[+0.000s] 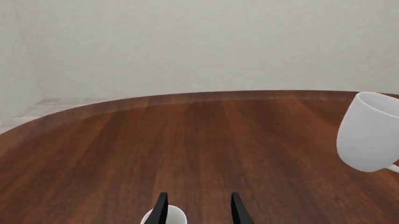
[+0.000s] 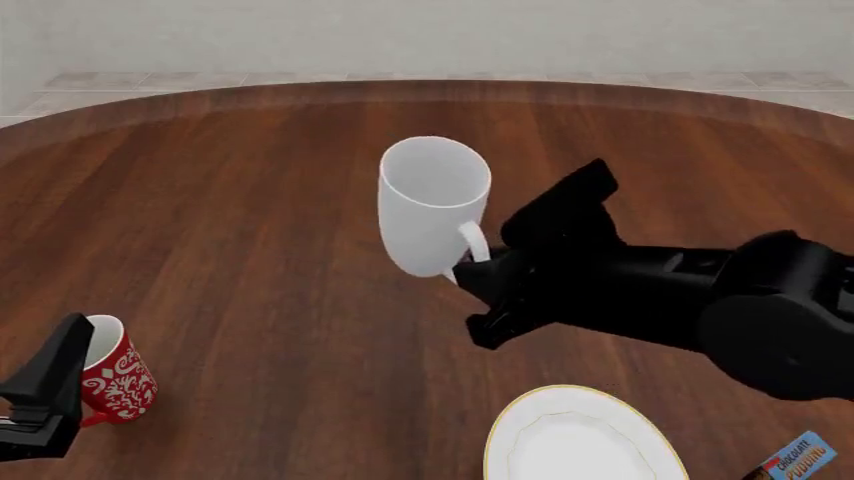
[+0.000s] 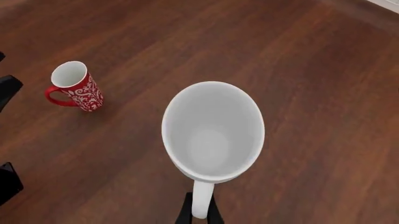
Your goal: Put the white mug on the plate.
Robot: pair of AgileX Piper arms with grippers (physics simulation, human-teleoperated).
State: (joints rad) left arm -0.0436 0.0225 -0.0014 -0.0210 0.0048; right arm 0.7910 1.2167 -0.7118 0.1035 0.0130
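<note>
On the round wooden table (image 2: 240, 220) there are two mugs, one plate and one small packet, worked by two black arms. The white mug (image 2: 430, 205) is off the table, held up near the middle of the front view and tipped with its mouth toward the camera; the right gripper (image 2: 470, 272) has its jaws closed on the loop handle, seen in the right wrist view as two thin black tips pinching the handle's foot. The plate (image 2: 507, 425), white with a thin gold rim, lies at about 5 o'clock from the mug, at the near edge of the front view, partly cut off by the frame and well apart from the mug. The red mug (image 2: 116, 380) with white floral pattern stands upright at about 8 o'clock, beside the left gripper (image 1: 198, 210), whose jaws stand apart with the mug's rim partly between them. Open wood lies between the red mug and the plate, and all across the far half up to the table's curved edge. At the 5 o'clock corner a blue packet (image 2: 798, 462) reads "CHOCOLATE PUDDING".
</note>
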